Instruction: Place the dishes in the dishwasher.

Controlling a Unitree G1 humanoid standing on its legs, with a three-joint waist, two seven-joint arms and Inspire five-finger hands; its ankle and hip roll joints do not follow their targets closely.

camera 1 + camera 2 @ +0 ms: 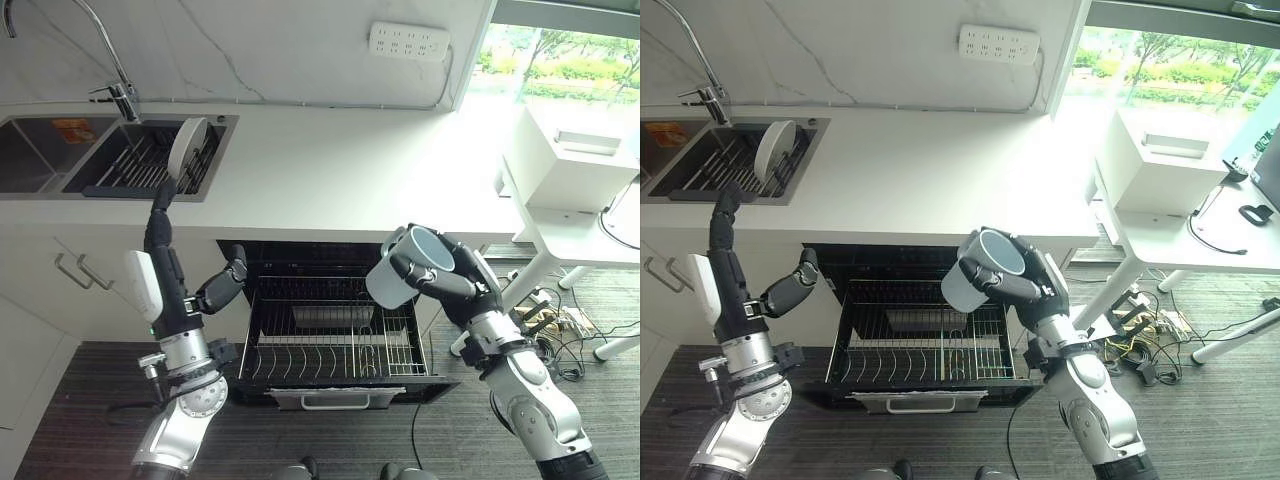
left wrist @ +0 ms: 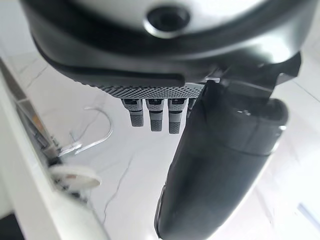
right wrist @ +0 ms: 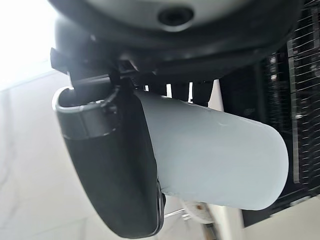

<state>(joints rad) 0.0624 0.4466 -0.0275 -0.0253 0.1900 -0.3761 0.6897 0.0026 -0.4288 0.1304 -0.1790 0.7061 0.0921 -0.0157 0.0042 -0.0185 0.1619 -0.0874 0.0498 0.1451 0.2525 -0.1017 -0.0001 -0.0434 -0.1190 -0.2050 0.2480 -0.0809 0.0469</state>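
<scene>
Right wrist view: the right hand (image 3: 120, 165) has thumb and fingers curled round a pale grey mug (image 3: 215, 155), held firmly.
Right hand's place: seen from the head, the right hand (image 1: 450, 275) carries the mug (image 1: 405, 265) tilted, mouth up and outward, above the right side of the pulled-out dishwasher rack (image 1: 335, 345), not touching it.
Left hand: the left hand (image 1: 165, 250) is raised in front of the counter edge, fingers straight and pointing up towards the sink, thumb out to the side, holding nothing.
Left hand's aim: judging by the pose, it is not reaching for the white plate (image 1: 187, 148) standing on edge in the sink rack (image 1: 140, 165); fingertips are clear of the plate.
Dishwasher: the dishwasher (image 1: 330, 300) under the counter (image 1: 350, 170) is open, with the wire rack drawn out; a shallow grey tray-like piece sits at its back, otherwise no dishes can be made out in it.
Done: the mug is lifted and brought over the rack.
Left to do: lower and set the mug among the tines, release it, then fetch the plate from the sink and slot it in.
</scene>
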